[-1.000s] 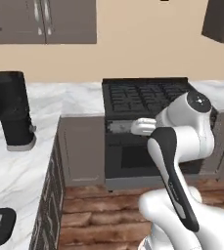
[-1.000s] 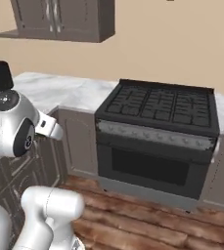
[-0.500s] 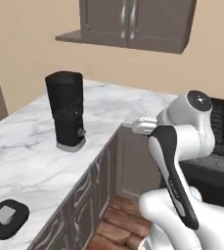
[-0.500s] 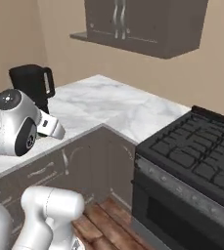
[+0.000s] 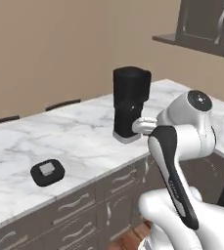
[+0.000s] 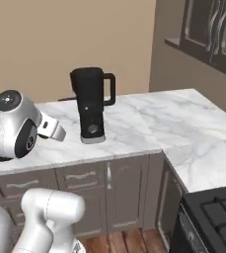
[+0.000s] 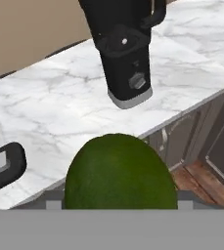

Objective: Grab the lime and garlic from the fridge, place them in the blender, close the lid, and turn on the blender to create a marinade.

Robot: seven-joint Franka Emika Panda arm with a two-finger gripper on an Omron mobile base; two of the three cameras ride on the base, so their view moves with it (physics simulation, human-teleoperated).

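The dark-green lime sits right in front of the hand camera, held in my gripper, which is shut on it; the lime hides the fingertips. The black blender stands upright on the marble counter, ahead of the hand, with its handle toward the wall side. The black lid with its grey cap lies flat on the counter, left of the blender and apart from it. My hand hovers off the counter's front edge, short of the blender. The fridge and the garlic are out of view.
Grey drawers run under the counter. A black stove stands at the lower right, past the counter's corner. Dark wall cabinets hang at the upper right. A tan wall backs the counter.
The whole picture has swung from the stove round to the counter: the base has moved, so the blender and lid now sit near and central. The arm's pose looks unchanged.
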